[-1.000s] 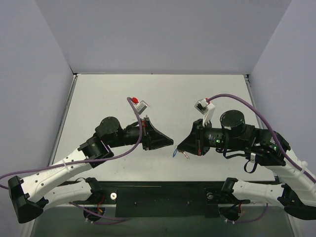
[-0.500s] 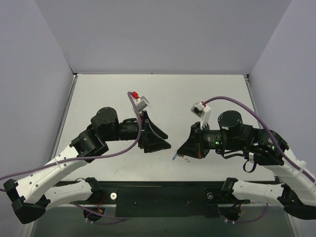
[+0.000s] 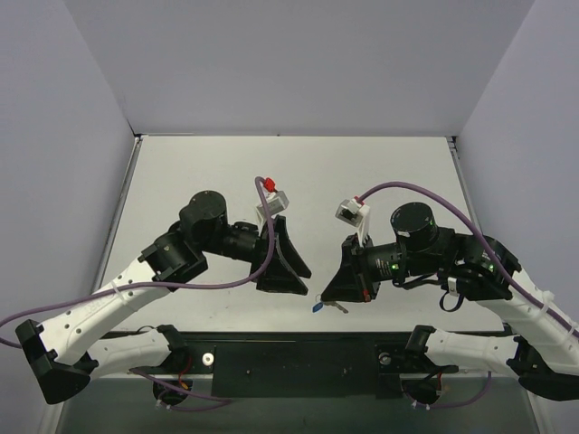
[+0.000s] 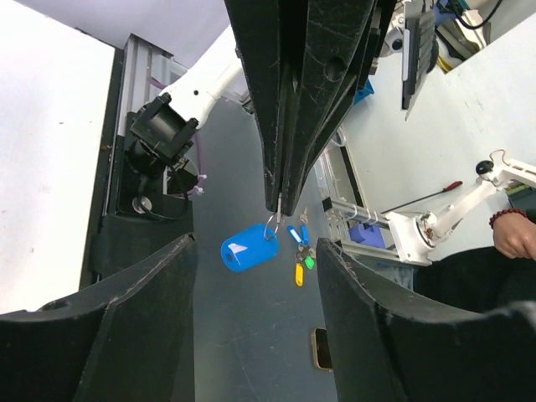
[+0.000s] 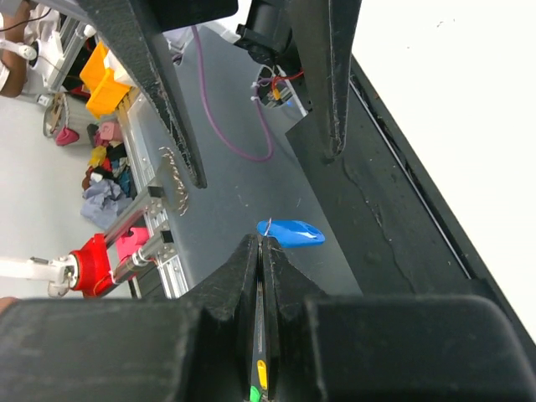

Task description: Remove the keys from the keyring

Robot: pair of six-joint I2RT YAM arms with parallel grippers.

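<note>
— Keys (image 3: 336,307) first: where are they right now?

— Starting on my left, my left gripper (image 3: 284,282) has its fingers (image 4: 126,327) spread wide and holds nothing. A second ago it faced my right gripper almost tip to tip, further from the near edge. Since then I have swung it round to point toward the near edge, just left of the bunch. Next along, the keyring (image 3: 317,305) hangs in the air by the near edge of the table (image 3: 181,172). The keys dangle just right of it, on it as far as I can tell. Furthest right, my right gripper (image 3: 327,297) is pinched tight on the keyring, at the thin wire the blue piece hangs from. It too has drifted nearer.

— What does that mean for the job?

— I judge that nothing is off yet. I have only lined up, and my left fingers must close on one key while my right holds firm.

— Any container to drop them in?

— No tray or bowl shows on the table. My right wrist view shows yellow bins (image 5: 102,84) beyond the rig, but I cannot tell what is in them.
</note>
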